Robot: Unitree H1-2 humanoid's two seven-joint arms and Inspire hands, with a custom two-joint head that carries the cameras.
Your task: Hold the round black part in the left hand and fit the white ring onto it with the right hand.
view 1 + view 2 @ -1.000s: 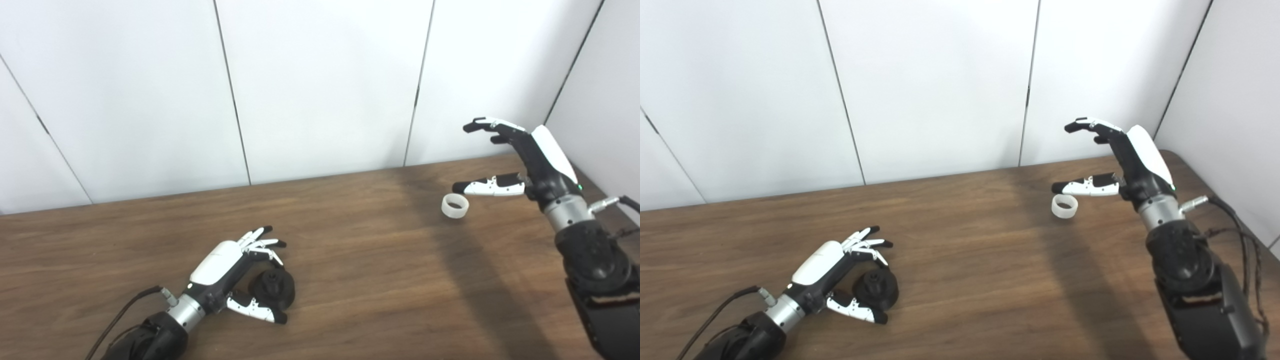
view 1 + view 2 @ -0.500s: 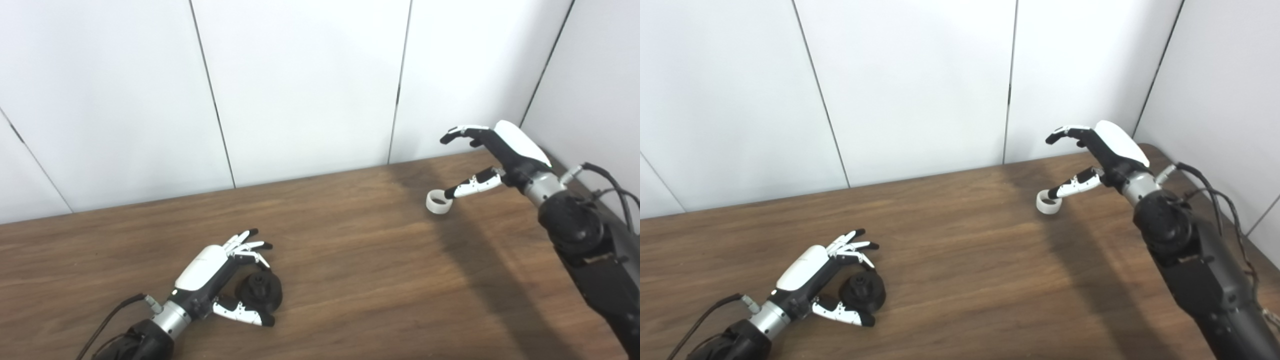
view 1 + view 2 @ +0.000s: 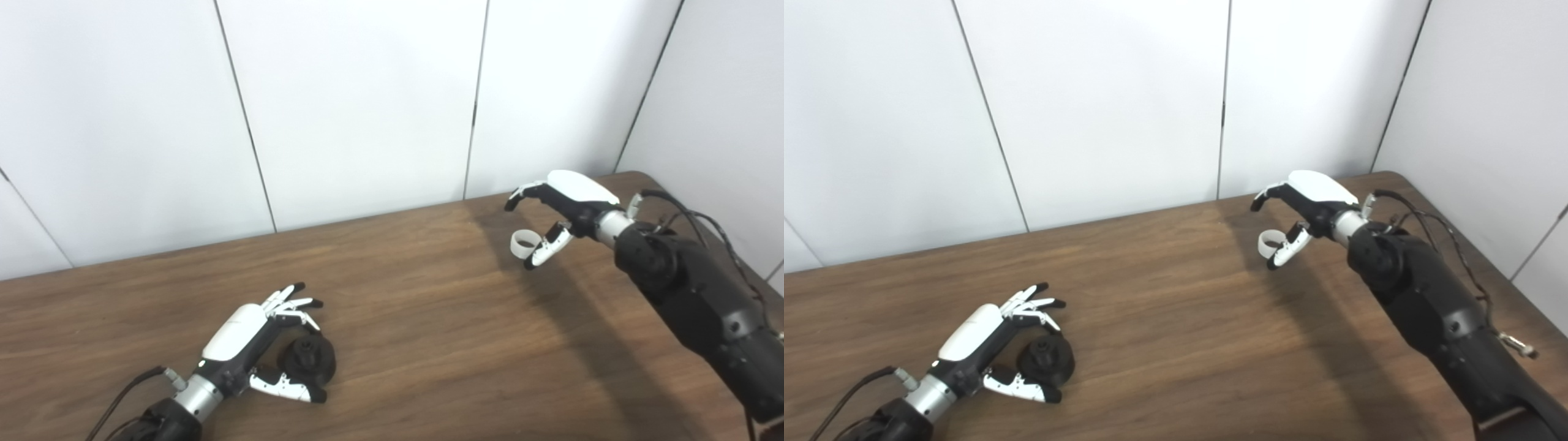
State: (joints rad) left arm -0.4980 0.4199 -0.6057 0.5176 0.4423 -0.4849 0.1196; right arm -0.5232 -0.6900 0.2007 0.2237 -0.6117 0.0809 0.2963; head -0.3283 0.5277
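The round black part (image 3: 306, 362) lies on the wooden table (image 3: 429, 318) at the near left. My left hand (image 3: 242, 327) rests beside it, open, with the fingers (image 3: 293, 303) arched over its far side and the thumb (image 3: 285, 387) along its near side; I cannot tell if they touch it. The white ring (image 3: 521, 242) lies on the table at the far right. My right hand (image 3: 563, 199) hovers palm-down over it, open, fingers curved above the ring and the thumb (image 3: 547, 250) just to its right.
White wall panels (image 3: 367, 104) stand close behind the table, and another wall (image 3: 723, 110) lies along its right side. The table's rounded far right corner (image 3: 643, 177) is just behind my right hand. Cables (image 3: 692, 214) run along my right forearm.
The camera has panned, shifting the whole picture left. My right hand has come down and turned palm-down over the ring, its thumb swinging to the ring's right side. The left hand has kept its pose.
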